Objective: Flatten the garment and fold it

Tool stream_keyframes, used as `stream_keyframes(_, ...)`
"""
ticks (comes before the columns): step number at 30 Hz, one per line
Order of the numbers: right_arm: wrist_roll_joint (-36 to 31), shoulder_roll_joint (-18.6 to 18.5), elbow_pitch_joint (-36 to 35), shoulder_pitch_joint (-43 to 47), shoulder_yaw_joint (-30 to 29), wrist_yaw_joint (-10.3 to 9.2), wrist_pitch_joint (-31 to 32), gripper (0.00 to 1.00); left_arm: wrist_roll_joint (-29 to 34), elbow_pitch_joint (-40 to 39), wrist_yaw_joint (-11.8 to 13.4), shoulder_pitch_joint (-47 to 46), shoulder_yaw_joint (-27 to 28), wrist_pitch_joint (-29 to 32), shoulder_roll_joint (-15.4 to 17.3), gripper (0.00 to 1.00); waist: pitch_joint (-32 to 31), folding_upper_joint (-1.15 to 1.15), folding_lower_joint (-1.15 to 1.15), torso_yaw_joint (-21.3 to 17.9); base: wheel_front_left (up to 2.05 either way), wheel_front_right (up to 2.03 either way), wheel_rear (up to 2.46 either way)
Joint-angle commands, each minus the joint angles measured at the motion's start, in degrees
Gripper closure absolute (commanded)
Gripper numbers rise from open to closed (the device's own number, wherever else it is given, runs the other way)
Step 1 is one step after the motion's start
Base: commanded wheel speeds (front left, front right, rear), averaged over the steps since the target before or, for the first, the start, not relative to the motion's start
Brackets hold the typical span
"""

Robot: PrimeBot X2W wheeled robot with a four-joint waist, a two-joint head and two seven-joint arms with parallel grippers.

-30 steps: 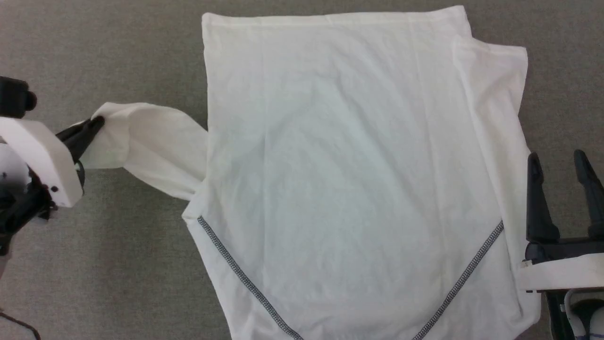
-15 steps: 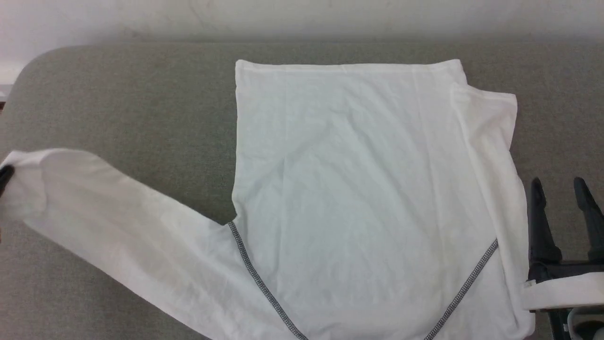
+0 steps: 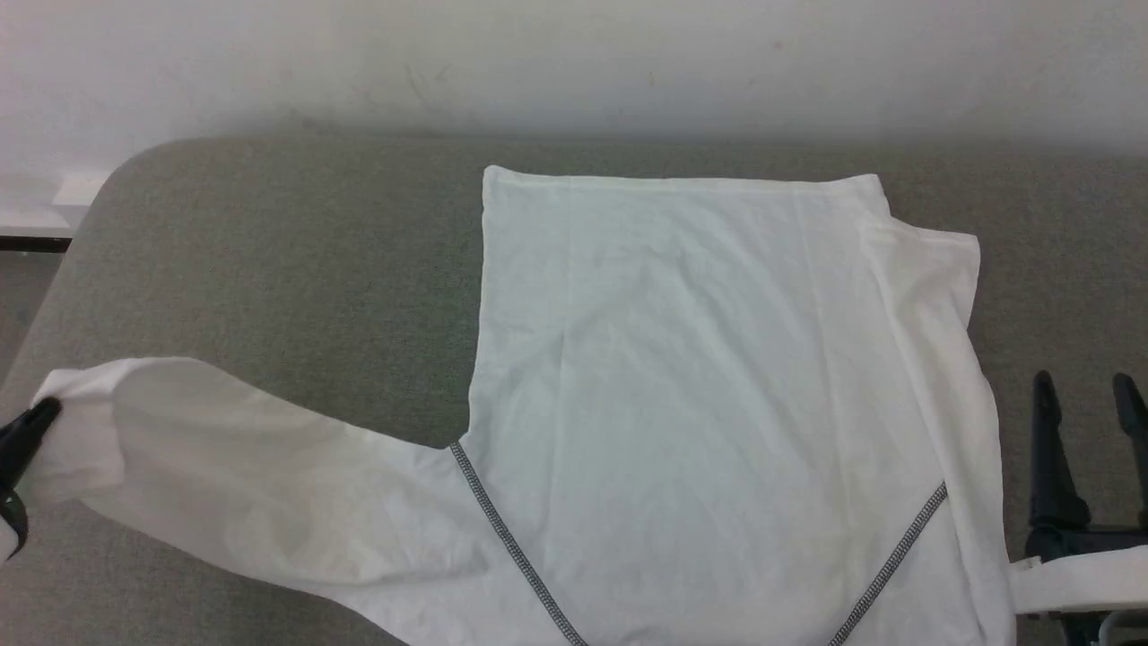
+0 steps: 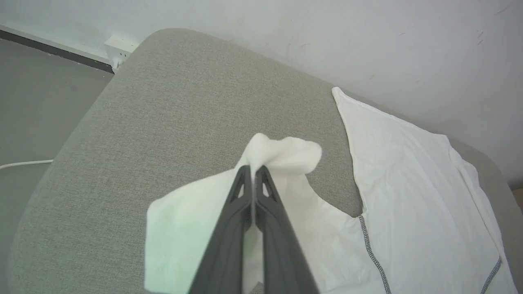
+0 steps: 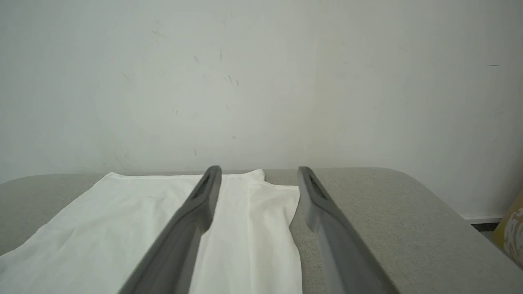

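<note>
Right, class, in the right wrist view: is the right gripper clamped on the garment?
No: the right gripper has its two fingers wide apart, with none of the garment pinched between them.

The garment [image 3: 700, 377] lies on the table [image 3: 269, 251], its body right of the middle. The left sleeve [image 3: 233, 475] stretches out to the left, its end gripped in the left claw [image 4: 253, 169]. The right sleeve [image 3: 933, 296] lies folded on the body's right edge, with the right claw [image 3: 1082, 381] just beside it. Behind the table stands the wall [image 3: 574, 63].
</note>
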Motion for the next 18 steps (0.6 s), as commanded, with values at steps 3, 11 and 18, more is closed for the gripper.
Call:
stream_keyframes(3,-0.43,0.05,-1.20,0.34,-1.84,-0.06,-0.26,0.00,-0.40,-5.91,1.31,0.28,-0.31,1.02,0.01,1.00,-0.85,0.00,0.01,0.31,0.00,0.00,0.00)
stream_keyframes(11,-1.53,0.05,-4.51,-0.63,-5.27,-0.06,1.41,0.00,2.58,-20.78,8.54,-8.13,-8.05,4.37,-4.94,1.00,-0.47,0.00,0.01,-0.07,0.00,0.00,0.00)
stream_keyframes(18,-1.43,0.05,-6.06,-1.29,-8.30,-0.06,1.96,0.00,7.89,-24.24,12.18,-21.73,-25.33,9.81,-19.79,1.00,0.04,0.00,0.01,-0.62,0.00,0.00,0.00)
